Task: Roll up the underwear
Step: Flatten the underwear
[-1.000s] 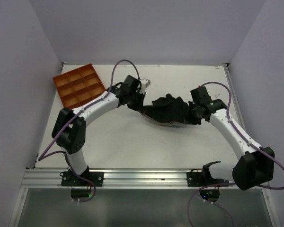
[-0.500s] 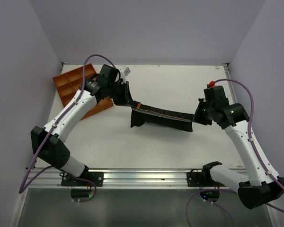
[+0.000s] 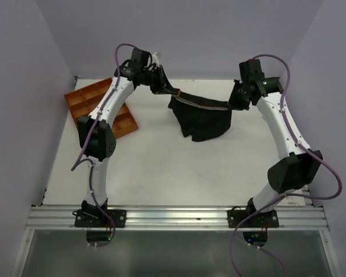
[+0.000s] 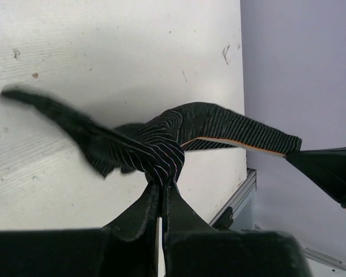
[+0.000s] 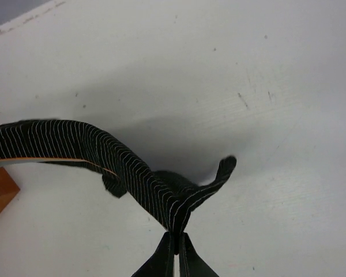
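You are holding the underwear point(image 3: 200, 118) stretched above the far part of the table point(image 3: 161, 173): the left hand point(image 3: 163, 89) is clamping its left corner, the right hand point(image 3: 233, 104) is clamping its right corner.

No readable text, label or number appears anywhere — though small markings may be blurred.

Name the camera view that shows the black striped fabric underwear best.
Top external: the whole black striped fabric underwear shows there, held taut between the left hand and the right hand. Each wrist view shows its own pinched corner and a stretch of fabric.
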Available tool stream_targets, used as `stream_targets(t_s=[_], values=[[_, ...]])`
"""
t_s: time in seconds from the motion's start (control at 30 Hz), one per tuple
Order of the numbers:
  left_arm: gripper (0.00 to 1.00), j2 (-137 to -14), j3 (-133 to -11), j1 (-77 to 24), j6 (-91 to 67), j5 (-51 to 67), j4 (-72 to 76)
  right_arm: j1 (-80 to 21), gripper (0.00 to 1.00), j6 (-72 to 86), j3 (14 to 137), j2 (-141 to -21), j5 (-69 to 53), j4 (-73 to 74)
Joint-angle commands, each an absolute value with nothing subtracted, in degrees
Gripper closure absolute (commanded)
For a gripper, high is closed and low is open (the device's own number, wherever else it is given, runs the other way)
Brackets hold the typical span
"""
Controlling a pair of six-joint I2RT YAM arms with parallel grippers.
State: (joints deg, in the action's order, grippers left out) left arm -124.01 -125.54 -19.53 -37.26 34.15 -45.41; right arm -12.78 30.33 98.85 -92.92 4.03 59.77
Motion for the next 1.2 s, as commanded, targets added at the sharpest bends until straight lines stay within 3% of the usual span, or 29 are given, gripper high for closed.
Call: stream_targets(t_s=[0.0,0.1,0.4,0.5,0.67,0.73,0.8,0.87,0.97,1.17], values=[[1.00,-123.3,-130.0,-16.4,-44.0,41.0,-38.4,-11.4,1.00,27.0,107.1,-93.1,4.6,61.0],[1.00,-119.5,-120.9,-16.2,-45.3,41.5,-33.2,-11.5,1.00,26.0,106.6,-92.0,2.3,60.8],[1.00,-103.7,-73.3,-17.0,-39.7,42.4,-16.3,-11.6,1.00,30.0,55.4,-73.0,-6.7,41.0],[1.00,-101.2,-60.8,-18.8,-39.8,43.2,-11.7,-11.8,1.00,30.9,43.2,-70.2,-11.0,34.1],[0.98,-98.4,-48.3,-24.6,-37.9,36.9,-12.9,-12.3,1.00,32.3,34.1,-64.5,-10.9,33.6],[0.90,-96.2,-46.2,-25.4,-37.5,34.7,-14.8,-12.4,1.00,32.9,31.7,-63.0,-10.5,35.9],[0.74,-92.8,-44.7,-25.8,-36.8,30.0,-19.6,-14.7,0.85,35.2,30.1,-59.7,-12.0,36.1],[0.66,-90.9,-45.3,-25.8,-35.2,24.5,-25.3,-15.9,0.68,39.9,30.1,-57.9,-9.7,39.2],[0.62,-87.4,-47.7,-25.8,-34.1,20.1,-29.0,-16.0,0.60,42.2,31.6,-56.3,-7.8,41.8],[0.56,-90.3,-59.7,-25.8,-30.8,17.8,-29.9,-15.9,0.55,41.1,43.3,-62.3,-2.4,47.9]])
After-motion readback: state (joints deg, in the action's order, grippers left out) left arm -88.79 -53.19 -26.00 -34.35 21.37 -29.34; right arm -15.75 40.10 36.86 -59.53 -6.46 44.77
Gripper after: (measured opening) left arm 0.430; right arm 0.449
